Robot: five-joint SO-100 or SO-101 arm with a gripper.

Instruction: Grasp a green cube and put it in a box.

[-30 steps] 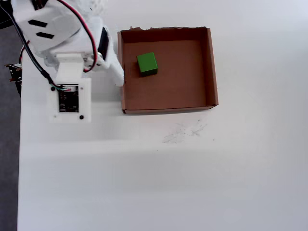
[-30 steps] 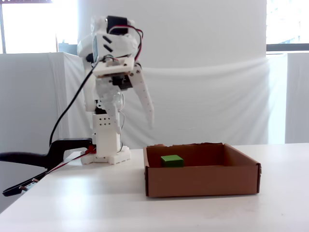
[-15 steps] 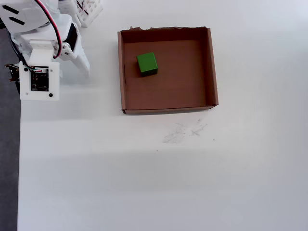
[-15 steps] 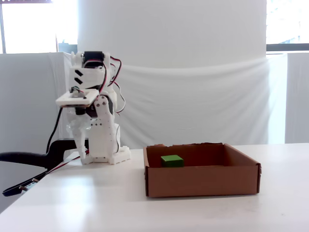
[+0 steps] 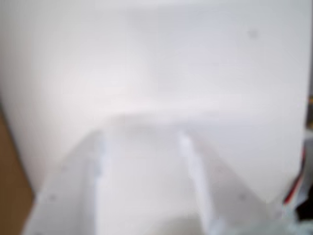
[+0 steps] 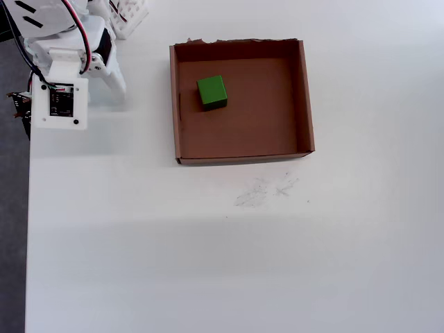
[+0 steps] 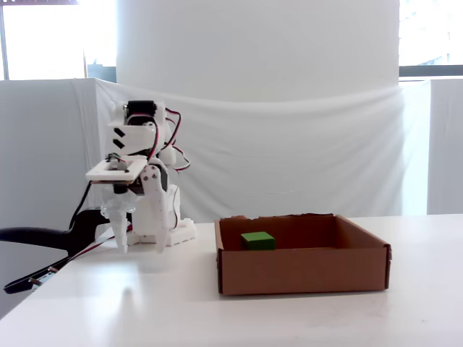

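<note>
Wrist view blurred; gripper (image 5: 142,147) state unclear; arm (image 6: 55,41) cropped overhead

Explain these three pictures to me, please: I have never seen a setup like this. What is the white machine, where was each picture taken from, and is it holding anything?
The white machine is a small robot arm clamped to a white table. At its end is a gripper with two fingers.

One picture looks straight down from above, one looks across the table from the side, and the blurry one comes from a camera riding on the arm's wrist, looking down past the fingers at bare table.

On the table sits the box, a shallow brown cardboard tray with a ragged top edge. The green cube lies inside it, near its left wall in the overhead view.

The gripper holds nothing: the fingers stand apart with only table between them, off to the left of the box.
</note>
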